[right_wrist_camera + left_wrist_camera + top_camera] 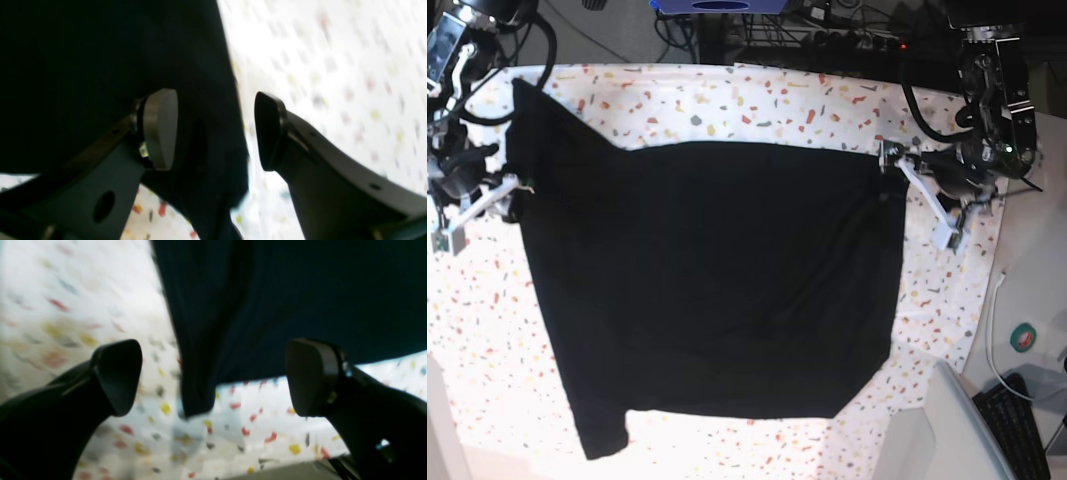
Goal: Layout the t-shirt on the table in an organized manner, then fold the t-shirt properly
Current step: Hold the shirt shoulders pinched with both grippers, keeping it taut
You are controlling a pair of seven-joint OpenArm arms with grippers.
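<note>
The black t-shirt (pixel 717 280) lies spread on the speckled table (pixel 777 95), plain side up, with one sleeve toward the far left corner. My left gripper (pixel 919 195) stands at the shirt's right edge. In the left wrist view it (pixel 213 380) is open wide, and a corner of the t-shirt (pixel 283 306) lies on the table below its fingers. My right gripper (pixel 472 210) is at the shirt's left edge. In the right wrist view it (pixel 215 130) is open too, with the t-shirt's edge (pixel 100 66) between the pads, not clamped.
The table's right edge runs just beyond my left arm. Past it lie a white cable (pixel 994 330), a round green object (pixel 1024 337) and a keyboard (pixel 1017 420). A grey panel (pixel 927 430) rises at the front right. Cables and gear sit behind the table.
</note>
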